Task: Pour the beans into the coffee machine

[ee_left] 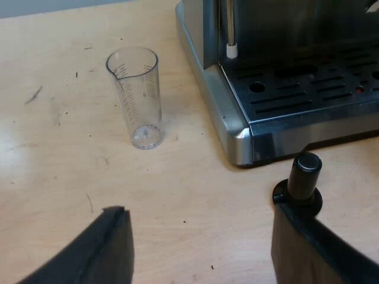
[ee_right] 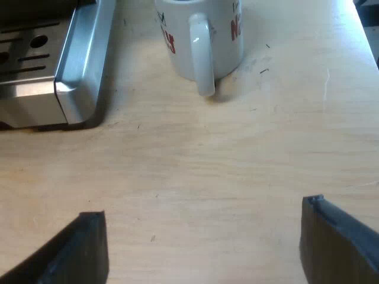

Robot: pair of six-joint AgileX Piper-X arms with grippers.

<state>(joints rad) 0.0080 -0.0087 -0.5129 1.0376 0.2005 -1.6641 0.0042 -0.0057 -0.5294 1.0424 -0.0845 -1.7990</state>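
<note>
Beside the espresso machine [ee_left: 308, 100], measuring glass [ee_left: 135, 97] seemingly empty, mug [ee_right: 225, 50] cut off, both jaws released.

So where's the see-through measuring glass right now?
In the left wrist view, the measuring glass stands upright on the wooden table, close beside the espresso machine's metal base but not touching, out ahead of my open left gripper.

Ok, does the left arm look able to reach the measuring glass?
Probably yes: the left gripper is open, and bare table lies between it and the upright measuring glass.
</note>
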